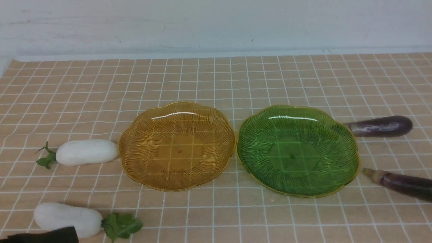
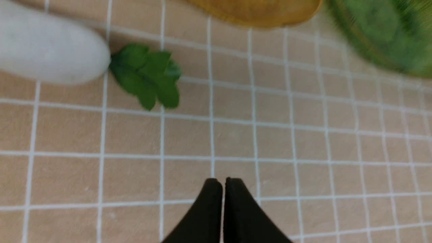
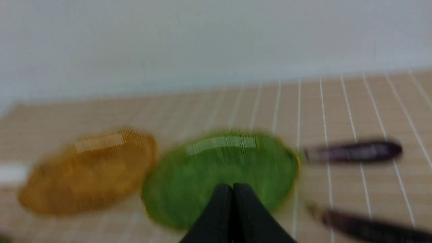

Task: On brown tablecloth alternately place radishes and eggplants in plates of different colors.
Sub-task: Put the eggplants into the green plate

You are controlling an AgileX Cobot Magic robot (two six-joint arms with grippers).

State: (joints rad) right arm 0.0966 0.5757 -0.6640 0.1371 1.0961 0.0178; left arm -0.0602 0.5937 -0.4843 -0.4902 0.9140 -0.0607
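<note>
On the brown tablecloth (image 1: 216,77) an amber-yellow plate (image 1: 135,148) and a green plate (image 1: 249,148) sit side by side, both empty. One radish (image 1: 86,152) lies left of the amber plate. A second radish (image 1: 67,219) lies nearer me, with its leaves (image 2: 148,76) pointing right. Right of the green plate lie two eggplants, one farther (image 1: 381,126) and one nearer (image 1: 401,184). My left gripper (image 2: 224,182) is shut and empty above bare cloth beside the near radish (image 2: 47,50); a dark part of it (image 1: 50,235) shows at the front view's bottom left. My right gripper (image 3: 232,187) is shut and empty, facing the green plate (image 3: 202,175).
A white wall (image 1: 216,23) stands behind the cloth's far edge. The right wrist view is blurred; it shows both plates and both eggplants (image 3: 354,151).
</note>
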